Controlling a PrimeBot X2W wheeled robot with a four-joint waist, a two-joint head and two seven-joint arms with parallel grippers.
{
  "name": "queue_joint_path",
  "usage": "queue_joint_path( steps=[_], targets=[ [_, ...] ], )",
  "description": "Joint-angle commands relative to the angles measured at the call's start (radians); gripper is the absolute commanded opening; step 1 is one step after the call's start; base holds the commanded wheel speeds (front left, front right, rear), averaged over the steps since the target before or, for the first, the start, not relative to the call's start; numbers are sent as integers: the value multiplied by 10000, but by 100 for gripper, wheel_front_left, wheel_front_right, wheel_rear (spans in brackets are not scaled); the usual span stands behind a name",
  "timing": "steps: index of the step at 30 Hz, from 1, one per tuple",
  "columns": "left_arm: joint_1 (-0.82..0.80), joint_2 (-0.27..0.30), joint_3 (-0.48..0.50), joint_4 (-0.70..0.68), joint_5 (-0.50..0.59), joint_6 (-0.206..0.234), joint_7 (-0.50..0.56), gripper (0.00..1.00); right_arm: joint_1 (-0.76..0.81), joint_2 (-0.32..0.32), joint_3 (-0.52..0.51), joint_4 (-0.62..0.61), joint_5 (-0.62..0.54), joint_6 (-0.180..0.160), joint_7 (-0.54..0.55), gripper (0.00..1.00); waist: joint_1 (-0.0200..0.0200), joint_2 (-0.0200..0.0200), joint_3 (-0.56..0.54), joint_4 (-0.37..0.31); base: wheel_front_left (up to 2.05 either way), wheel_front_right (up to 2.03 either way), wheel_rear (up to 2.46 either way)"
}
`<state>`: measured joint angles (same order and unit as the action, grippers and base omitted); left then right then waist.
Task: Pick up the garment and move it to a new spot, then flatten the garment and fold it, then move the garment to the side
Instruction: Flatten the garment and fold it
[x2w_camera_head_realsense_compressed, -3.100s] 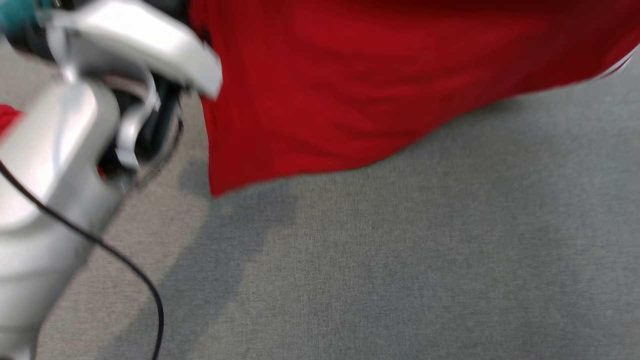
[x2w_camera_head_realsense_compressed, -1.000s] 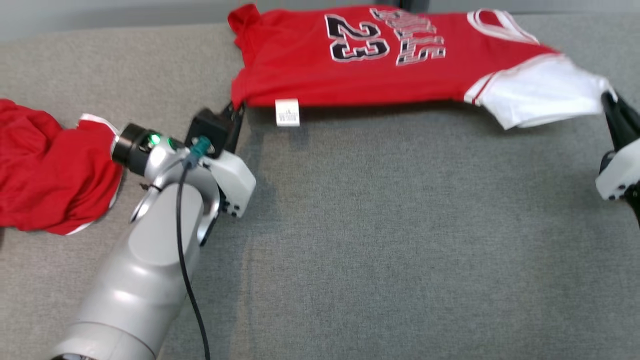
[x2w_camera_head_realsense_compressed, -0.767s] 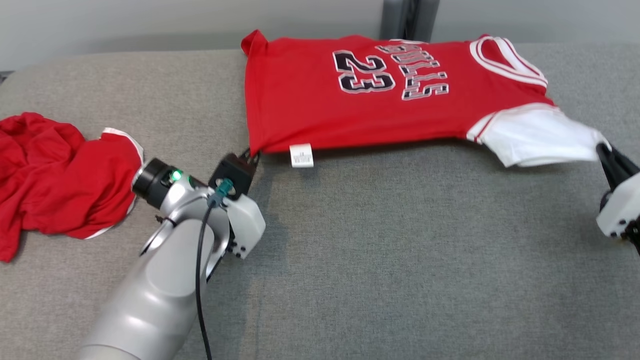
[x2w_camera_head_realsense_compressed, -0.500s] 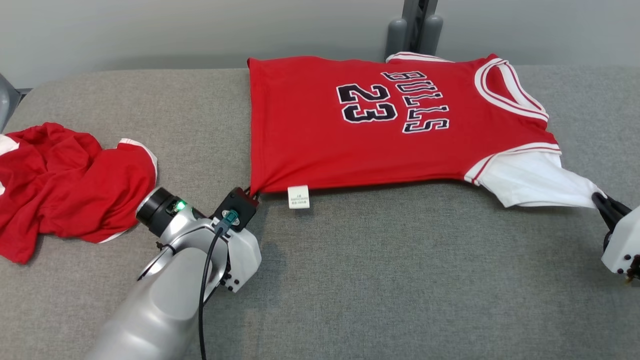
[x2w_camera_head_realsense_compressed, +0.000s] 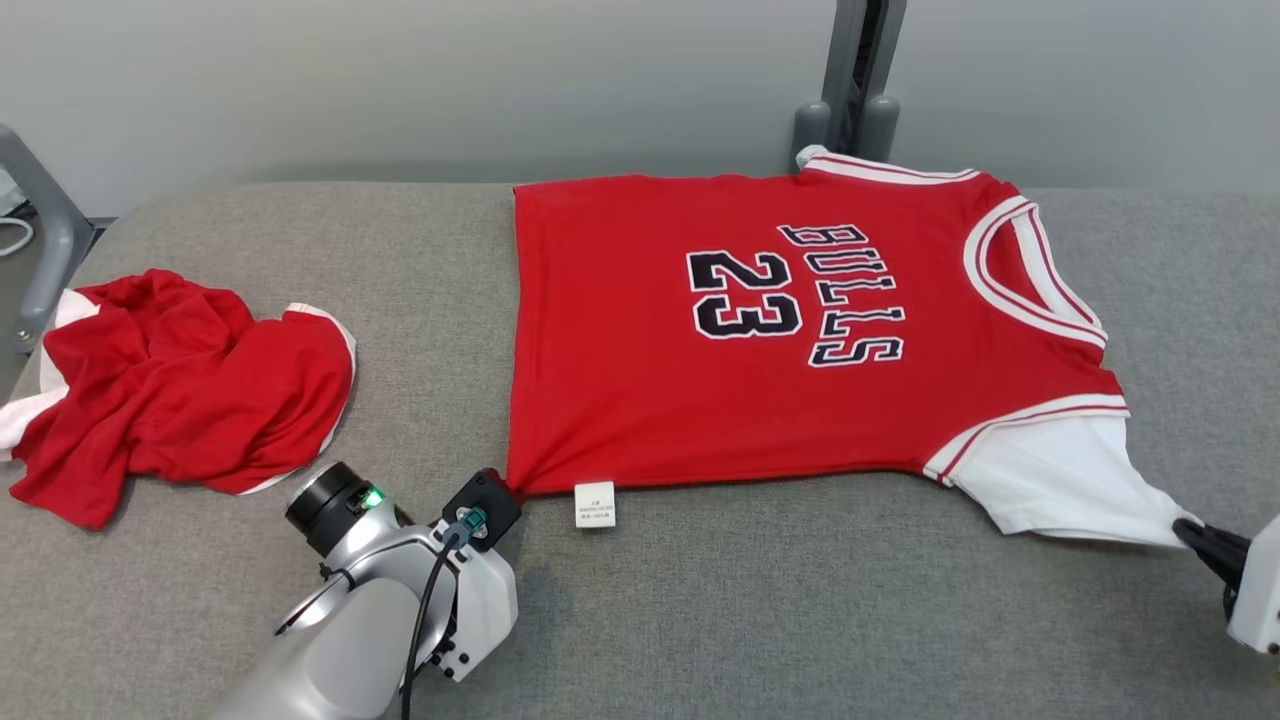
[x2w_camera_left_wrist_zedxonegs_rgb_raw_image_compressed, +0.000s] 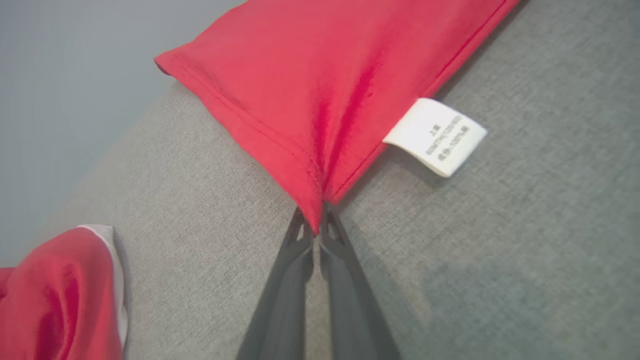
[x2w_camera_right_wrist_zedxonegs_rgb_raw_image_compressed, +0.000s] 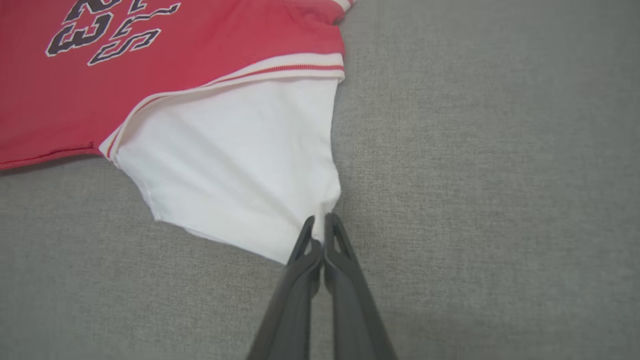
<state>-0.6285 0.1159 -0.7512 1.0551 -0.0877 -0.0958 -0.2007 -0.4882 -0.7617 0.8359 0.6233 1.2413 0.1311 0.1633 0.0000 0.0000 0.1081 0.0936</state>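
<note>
The left claw (x2w_camera_left_wrist_zedxonegs_rgb_raw_image_compressed: 315, 231) is clamped on the near hem corner of the red fabric basketball jersey (x2w_camera_head_realsense_compressed: 700, 340), pinching the cloth to a point between its dark fingers. The right claw (x2w_camera_right_wrist_zedxonegs_rgb_raw_image_compressed: 320, 227) is closed on the edge of the jersey's white sleeve (x2w_camera_right_wrist_zedxonegs_rgb_raw_image_compressed: 240, 170). Between them the jersey lies spread flat, lettering up, mid-way along the grey fabric-covered worktop (x2w_camera_head_realsense_compressed: 800, 620). A small white care label (x2w_camera_head_realsense_compressed: 595, 503) lies near the left claw. A crumpled red-and-white garment (x2w_camera_head_realsense_compressed: 180, 390) sits well apart at the worktop's left end.

"BULLS" and "23" on red jersey (x2w_camera_head_realsense_compressed: 620, 380), tag (x2w_camera_head_realsense_compressed: 595, 503) print illegible
</note>
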Motion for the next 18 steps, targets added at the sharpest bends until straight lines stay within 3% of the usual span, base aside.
queue_joint_path(
  steps=[1,11,18],
  targets=[
    [121,141,2,-22,2,1,64,0,195,-241,7,-38,84,-6,81,0,0,0,-56,47,0,0,0],
    [909,720,-363,-1299,-226,-179,1185,0,1526,-1814,89,-2026,1476,-6,1058,0,0,0,-208,168,0,0,0],
    [1831,1570,-428,-3396,-710,-258,2520,0,2246,-2559,40,-2981,2281,-6,1698,0,0,0,-253,192,0,0,0]
  ],
)
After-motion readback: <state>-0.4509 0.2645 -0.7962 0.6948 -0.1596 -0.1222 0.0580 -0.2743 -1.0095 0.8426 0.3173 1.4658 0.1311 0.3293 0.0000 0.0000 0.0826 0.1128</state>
